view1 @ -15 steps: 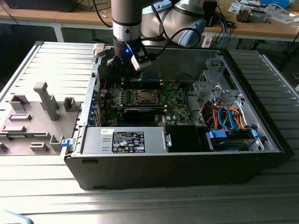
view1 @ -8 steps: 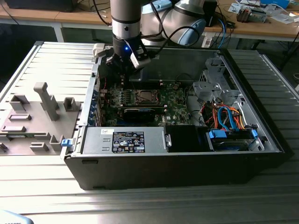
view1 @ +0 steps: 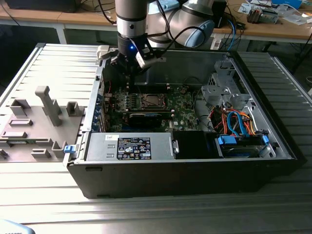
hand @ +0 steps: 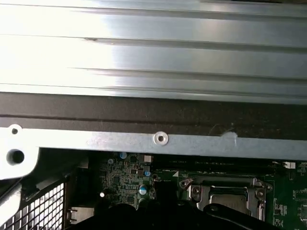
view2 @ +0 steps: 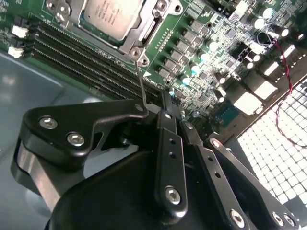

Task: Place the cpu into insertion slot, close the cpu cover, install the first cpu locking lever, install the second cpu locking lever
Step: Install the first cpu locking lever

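**CPU seated under its cover; a locking lever is standing raised**

CPU point(view2: 111, 17) is sitting in the insertion slot point(view2: 144, 33) on the green motherboard point(view2: 201, 52), with the cpu cover point(view2: 156, 19) lying down flat around it, as the second wrist view shows. Judging from this, placement and cover closing are looking complete.

Nearest the camera, the end effector point(view2: 152, 109) is pinching its fingers together beside a thin wire locking lever point(view2: 140, 81), which is rising from the socket corner. That lever is standing raised, so latching appears unfinished; the other lever's condition cannot be told.

Farther out, the open computer case point(view1: 195, 170) is resting on the tabletop point(view1: 48, 68).
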`<act>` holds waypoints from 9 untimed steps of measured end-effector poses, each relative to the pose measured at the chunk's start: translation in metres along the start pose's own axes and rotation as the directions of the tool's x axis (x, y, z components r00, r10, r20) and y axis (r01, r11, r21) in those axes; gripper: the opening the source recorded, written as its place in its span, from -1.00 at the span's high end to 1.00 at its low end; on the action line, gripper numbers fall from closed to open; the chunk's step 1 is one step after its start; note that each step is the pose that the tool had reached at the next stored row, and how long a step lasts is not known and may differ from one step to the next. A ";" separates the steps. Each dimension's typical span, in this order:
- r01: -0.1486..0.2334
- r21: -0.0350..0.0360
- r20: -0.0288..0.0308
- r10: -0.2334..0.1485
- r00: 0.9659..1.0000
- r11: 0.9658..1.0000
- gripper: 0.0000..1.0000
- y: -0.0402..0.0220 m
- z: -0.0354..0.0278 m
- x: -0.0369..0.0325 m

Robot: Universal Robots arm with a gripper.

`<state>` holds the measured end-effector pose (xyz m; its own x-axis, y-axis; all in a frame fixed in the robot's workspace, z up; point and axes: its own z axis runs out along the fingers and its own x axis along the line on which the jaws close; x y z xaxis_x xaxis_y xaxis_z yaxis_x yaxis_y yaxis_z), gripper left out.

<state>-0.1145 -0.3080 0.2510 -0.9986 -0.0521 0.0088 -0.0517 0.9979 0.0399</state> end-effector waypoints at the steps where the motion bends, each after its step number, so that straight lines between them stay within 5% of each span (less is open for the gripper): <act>1: 0.001 0.000 0.000 -0.001 1.000 1.000 0.79 0.0003 -0.0014 0.0000; 9: 0.003 -0.002 0.000 -0.003 1.000 1.000 0.79 0.0013 -0.0057 0.0000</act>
<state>-0.1144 -0.3070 0.2567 -0.9985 -0.0549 0.0086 -0.0545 0.9976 0.0424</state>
